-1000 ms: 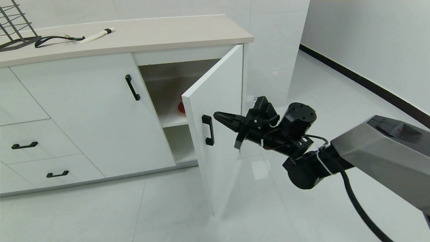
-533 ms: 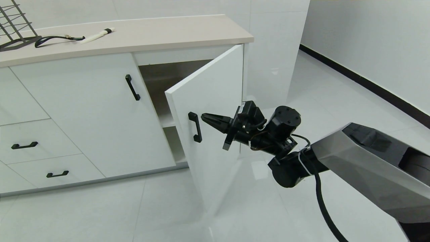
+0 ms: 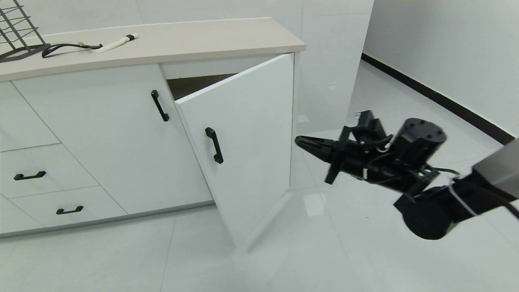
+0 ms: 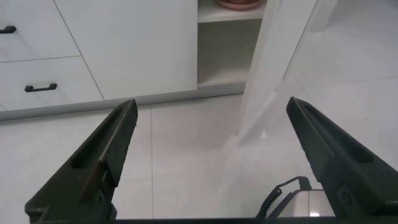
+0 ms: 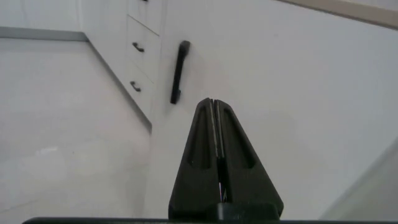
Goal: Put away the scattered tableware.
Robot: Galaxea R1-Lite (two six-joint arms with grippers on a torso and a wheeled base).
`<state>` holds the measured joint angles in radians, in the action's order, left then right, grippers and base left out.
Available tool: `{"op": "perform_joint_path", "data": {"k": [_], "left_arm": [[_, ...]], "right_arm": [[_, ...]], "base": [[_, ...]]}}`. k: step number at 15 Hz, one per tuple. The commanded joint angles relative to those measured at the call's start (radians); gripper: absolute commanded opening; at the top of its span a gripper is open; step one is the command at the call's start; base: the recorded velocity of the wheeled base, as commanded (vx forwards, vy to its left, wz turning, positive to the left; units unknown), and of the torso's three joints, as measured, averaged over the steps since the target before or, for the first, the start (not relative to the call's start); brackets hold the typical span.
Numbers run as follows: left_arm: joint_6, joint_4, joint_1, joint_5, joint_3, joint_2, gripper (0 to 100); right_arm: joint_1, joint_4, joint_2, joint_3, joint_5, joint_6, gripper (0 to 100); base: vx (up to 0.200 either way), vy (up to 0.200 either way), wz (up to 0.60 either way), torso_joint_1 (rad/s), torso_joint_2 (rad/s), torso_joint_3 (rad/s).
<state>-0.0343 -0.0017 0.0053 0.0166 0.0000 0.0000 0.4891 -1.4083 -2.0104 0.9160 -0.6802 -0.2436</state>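
Cabinet door (image 3: pixel 239 134) now nearer closed; right gripper (image 3: pixel 299 140) drawn back clear of it, pinched together, empty. Left gripper (image 4: pixel 211 106) spread wide.

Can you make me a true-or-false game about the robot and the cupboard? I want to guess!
1. The cupboard door is partly open. True.
2. The right gripper is holding the door's handle. False: it is shut on nothing, and the handle is free.
3. The left gripper is open. True.
4. The brush lies on the floor. False: it lies on the countertop.
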Motion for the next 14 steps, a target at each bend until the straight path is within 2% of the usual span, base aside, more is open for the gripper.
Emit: {"op": "perform_joint_path", "data": {"k": [1,5,6,7,9,10,11,12,14], "left_arm": [[-0.001,0.0,0.001,0.0,0.0,0.0,100],[0.001,-0.001,0.001,0.005,0.0,0.0,100],[0.002,0.0,0.001,0.005,0.0,0.0,100],[0.004,0.0,0.001,0.005,0.0,0.0,100],[0.005,0.0,0.001,0.005,0.0,0.0,100],[0.005,0.0,0.001,0.005,0.0,0.0,100],[0.004,-0.001,0.001,0.005,0.0,0.0,100],[0.002,-0.001,0.001,0.006,0.0,0.0,100],[0.014,0.0,0.001,0.006,0.0,0.0,100]], "right_arm": [[-0.21,-0.006,0.46,-0.368,-0.007,-0.002,0],[-0.264,0.038,1.042,-0.871,0.005,0.001,0],[-0.316,0.107,1.202,-0.916,0.027,0.004,0],[-0.36,0.233,1.354,-0.905,0.053,0.015,0],[-0.442,0.664,1.78,-0.916,0.183,0.086,0],[-0.477,0.986,2.01,-0.904,0.22,0.112,0],[-0.494,1.078,2.006,-0.901,0.266,0.145,0],[-0.494,1.078,2.01,-0.916,0.36,0.187,0],[-0.494,1.345,2.01,-0.916,0.521,0.205,0]], "base": [[0.0,0.0,0.0,0.0,0.0,0.0],[0.0,0.0,0.0,0.0,0.0,0.0],[0.0,0.0,0.0,0.0,0.0,0.0],[0.0,0.0,0.0,0.0,0.0,0.0],[0.0,0.0,0.0,0.0,0.0,0.0],[0.0,0.0,0.0,0.0,0.0,0.0],[0.0,0.0,0.0,0.0,0.0,0.0],[0.0,0.0,0.0,0.0,0.0,0.0],[0.0,0.0,0.0,0.0,0.0,0.0]]}}
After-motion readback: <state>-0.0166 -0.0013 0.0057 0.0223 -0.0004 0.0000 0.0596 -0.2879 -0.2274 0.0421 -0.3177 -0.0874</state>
